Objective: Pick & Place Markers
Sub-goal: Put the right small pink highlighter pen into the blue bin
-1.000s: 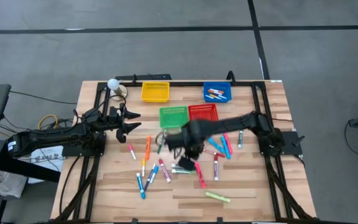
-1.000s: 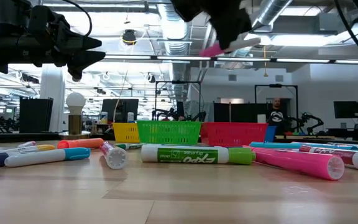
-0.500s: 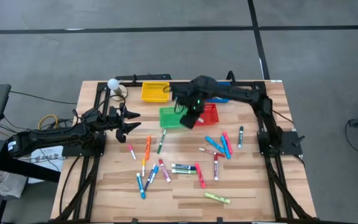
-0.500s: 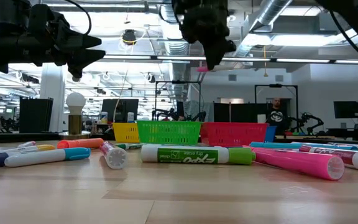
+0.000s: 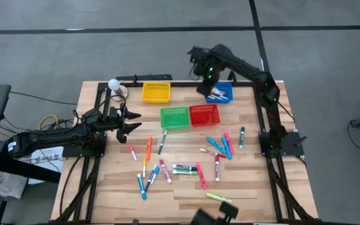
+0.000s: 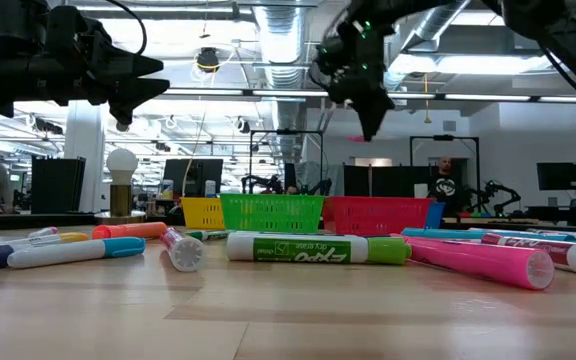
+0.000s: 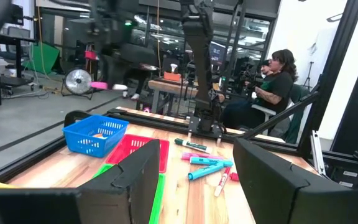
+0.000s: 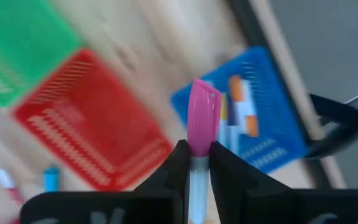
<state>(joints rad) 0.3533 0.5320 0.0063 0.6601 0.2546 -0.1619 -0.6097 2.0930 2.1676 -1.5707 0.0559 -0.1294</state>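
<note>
R jaws pinch pink marker (image 8: 202, 121) over blue basket (image 5: 225, 97) w/ markers inside; L jaws spread, idle.

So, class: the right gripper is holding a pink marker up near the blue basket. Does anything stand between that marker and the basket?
Nothing visible does. The right gripper holds the pink marker above the blue basket, which is open-topped with a few markers already inside.

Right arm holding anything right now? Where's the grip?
Yes. The right gripper is shut on a pink marker, pinched on the white barrel just below the pink cap, above the blue basket. The left gripper is open and holds nothing.
</note>
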